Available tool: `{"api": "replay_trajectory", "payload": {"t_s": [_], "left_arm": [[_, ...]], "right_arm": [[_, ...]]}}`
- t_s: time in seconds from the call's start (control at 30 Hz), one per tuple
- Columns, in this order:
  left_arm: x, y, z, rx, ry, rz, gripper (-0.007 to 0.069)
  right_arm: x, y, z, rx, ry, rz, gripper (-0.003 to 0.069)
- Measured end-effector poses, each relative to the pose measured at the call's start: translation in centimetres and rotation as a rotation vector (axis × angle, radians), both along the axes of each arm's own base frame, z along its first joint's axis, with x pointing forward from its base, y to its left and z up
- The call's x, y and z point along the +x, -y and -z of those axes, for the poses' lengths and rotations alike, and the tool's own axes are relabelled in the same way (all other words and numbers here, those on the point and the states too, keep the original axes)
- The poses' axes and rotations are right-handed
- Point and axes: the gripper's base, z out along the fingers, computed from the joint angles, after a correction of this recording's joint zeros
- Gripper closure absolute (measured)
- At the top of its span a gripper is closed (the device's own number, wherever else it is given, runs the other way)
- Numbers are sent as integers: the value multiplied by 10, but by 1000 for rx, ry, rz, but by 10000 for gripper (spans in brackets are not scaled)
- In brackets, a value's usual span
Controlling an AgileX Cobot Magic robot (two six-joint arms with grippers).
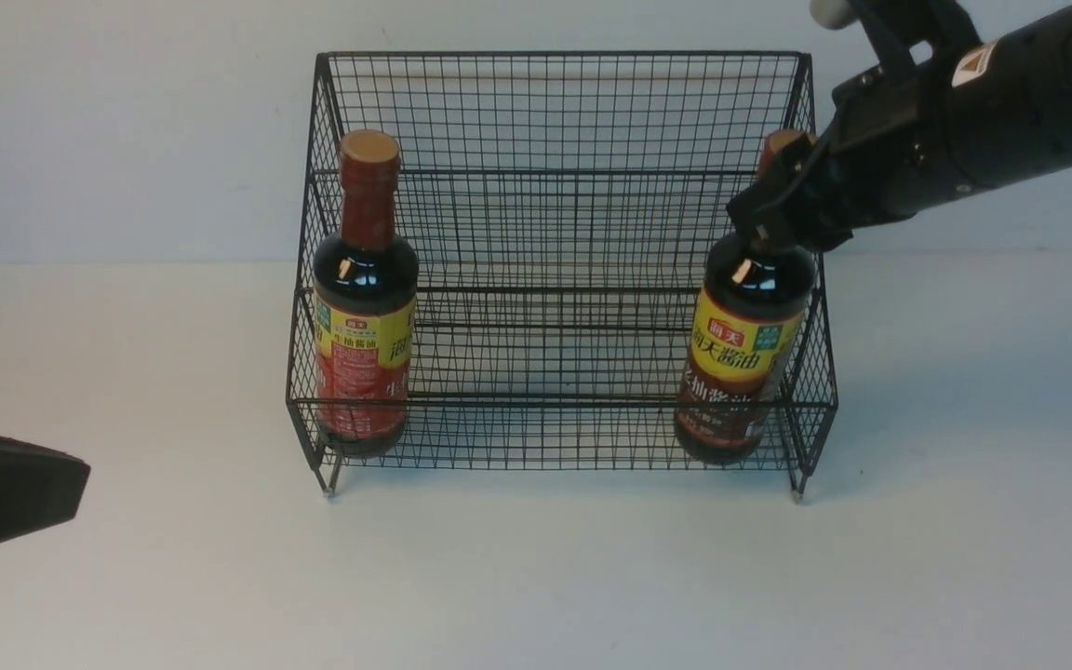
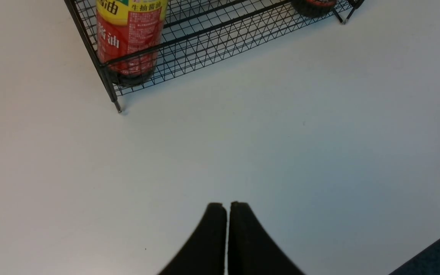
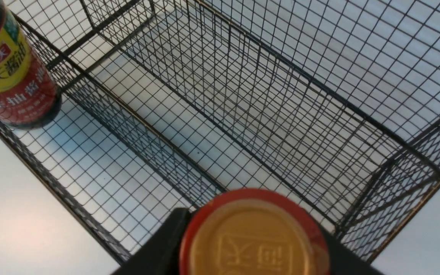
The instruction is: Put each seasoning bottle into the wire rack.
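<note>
**Q:** What surface and room do you see in the front view?

**A:** A plain white table fills the lower two thirds of the frame. A pale, bare wall runs across the top. The rack stands at centre on small feet, with its tall back toward the wall.

**Q:** Where are the bottles?

**A:** Both are on the rack's lowest front tier. The left bottle stands upright in the left corner, free of either claw. The right bottle is in the right corner, with its neck leaning toward the upper right of the frame.

**Q:** How does your right claw stand?

**A:** Your right claw comes in from the upper right and sits narrow around the right bottle's neck, just below the cap. In the right wrist view its dark fingers press close on either side of the tan cap, so it holds that bottle.

**Q:** And your left claw?

**A:** Your left claw is at the lower left, well apart from the rack. Its jaws are pressed together with nothing between them, over bare table.
</note>
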Motion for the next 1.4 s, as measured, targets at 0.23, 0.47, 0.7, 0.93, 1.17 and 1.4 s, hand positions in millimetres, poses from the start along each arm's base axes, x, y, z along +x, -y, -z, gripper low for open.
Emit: {"api": "replay_trajectory", "payload": {"t_s": [0.23, 0.47, 0.7, 0.93, 1.17, 1.4], "left_arm": [[0, 0, 0, 0, 0, 0, 629], [0, 0, 0, 0, 0, 0, 629], [0, 0, 0, 1, 0, 0, 629], [0, 0, 0, 4, 0, -1, 629], [0, 0, 0, 5, 0, -1, 629], [1, -5, 2, 59, -2, -18, 629]], "right_arm": [[4, 5, -3, -31, 47, 15, 118], [3, 5, -6, -13, 48, 30, 35], [-23, 13, -38, 80, 79, 86, 35], [-56, 23, -65, 109, 79, 87, 41], [-127, 45, -104, 98, 97, 44, 141], [-232, 89, -135, 14, 222, 65, 396]]}}
